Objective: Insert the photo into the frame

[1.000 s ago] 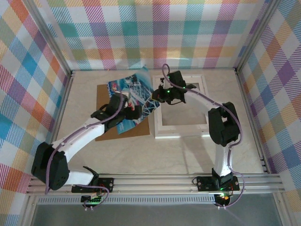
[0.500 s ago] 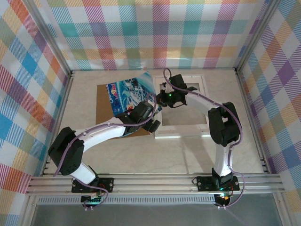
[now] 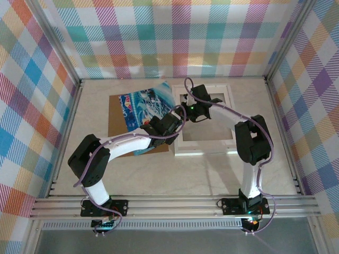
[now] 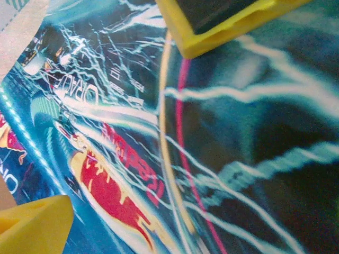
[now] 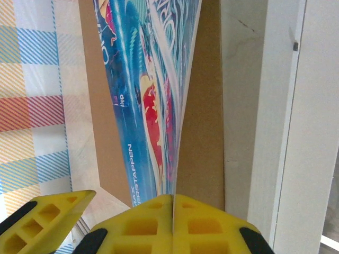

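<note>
The photo [image 3: 146, 105], blue and teal with white streaks and red patches, hangs tilted over the brown board, and its right edge is lifted. My right gripper [image 3: 185, 110] is shut on that edge; in the right wrist view the yellow fingers [image 5: 172, 214] pinch the sheet [image 5: 153, 95] edge-on. My left gripper [image 3: 172, 119] sits right beside it at the photo's lower right corner. It is open, and its yellow fingertips [image 4: 212, 26] stand wide apart close over the print [image 4: 122, 132]. The white frame [image 3: 204, 149] lies flat to the right, its pane uncovered.
The brown backing board [image 3: 117, 127] lies flat left of the frame, partly under the photo, and shows again as the brown board [image 5: 207, 106] in the right wrist view. Checked walls close in the table on three sides. The metal rail [image 3: 175, 203] runs along the near edge.
My left arm has swung right across the photo to its lower right corner, next to the right gripper. The right gripper has kept its hold; the photo has sunk slightly flatter.
</note>
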Tool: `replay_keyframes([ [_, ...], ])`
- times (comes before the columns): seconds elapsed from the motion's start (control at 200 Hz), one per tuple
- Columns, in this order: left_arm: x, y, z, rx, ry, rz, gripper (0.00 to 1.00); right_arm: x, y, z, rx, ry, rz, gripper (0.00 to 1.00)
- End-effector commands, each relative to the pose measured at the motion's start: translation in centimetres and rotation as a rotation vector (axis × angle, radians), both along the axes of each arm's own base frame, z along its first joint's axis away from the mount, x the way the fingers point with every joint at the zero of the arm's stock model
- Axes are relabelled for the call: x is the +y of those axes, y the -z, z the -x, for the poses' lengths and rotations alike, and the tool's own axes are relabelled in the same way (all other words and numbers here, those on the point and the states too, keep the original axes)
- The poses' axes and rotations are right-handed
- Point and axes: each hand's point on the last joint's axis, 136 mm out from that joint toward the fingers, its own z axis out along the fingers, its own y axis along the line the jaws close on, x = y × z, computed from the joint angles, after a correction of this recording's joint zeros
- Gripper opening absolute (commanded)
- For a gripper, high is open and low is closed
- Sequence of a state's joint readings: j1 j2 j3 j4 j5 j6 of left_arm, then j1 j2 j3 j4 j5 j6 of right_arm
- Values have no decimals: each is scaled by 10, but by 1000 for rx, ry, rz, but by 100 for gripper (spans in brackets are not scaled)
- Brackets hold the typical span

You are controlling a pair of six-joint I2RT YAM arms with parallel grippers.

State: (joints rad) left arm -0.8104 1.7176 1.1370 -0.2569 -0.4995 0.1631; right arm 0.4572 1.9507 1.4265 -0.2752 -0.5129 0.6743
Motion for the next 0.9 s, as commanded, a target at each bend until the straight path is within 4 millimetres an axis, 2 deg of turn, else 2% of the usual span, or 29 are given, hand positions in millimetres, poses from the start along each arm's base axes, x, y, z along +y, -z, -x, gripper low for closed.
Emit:
replay_keyframes([
  [0.0,1,-14,-5,-42,-9,-25,91,-4,-10,2,-9,7,-8,6],
  [0.205,2,-8,0,-14,-10,-37,79,-3,-4,-2,-8,22,-8,8],
  [0.385,-8,-8,7,8,19,-4,69,-1,1,-4,5,28,-13,10],
  [0.545,-17,3,15,48,59,-17,54,0,-1,-7,-6,23,-16,14],
  [0.745,-27,12,22,74,94,-31,29,4,-5,-14,-17,15,-22,17],
  [0.79,-28,12,23,75,95,-28,28,3,-6,-15,-27,14,-13,19],
  [0.9,-29,12,26,84,93,-17,13,-10,-14,-20,-74,21,50,27],
])
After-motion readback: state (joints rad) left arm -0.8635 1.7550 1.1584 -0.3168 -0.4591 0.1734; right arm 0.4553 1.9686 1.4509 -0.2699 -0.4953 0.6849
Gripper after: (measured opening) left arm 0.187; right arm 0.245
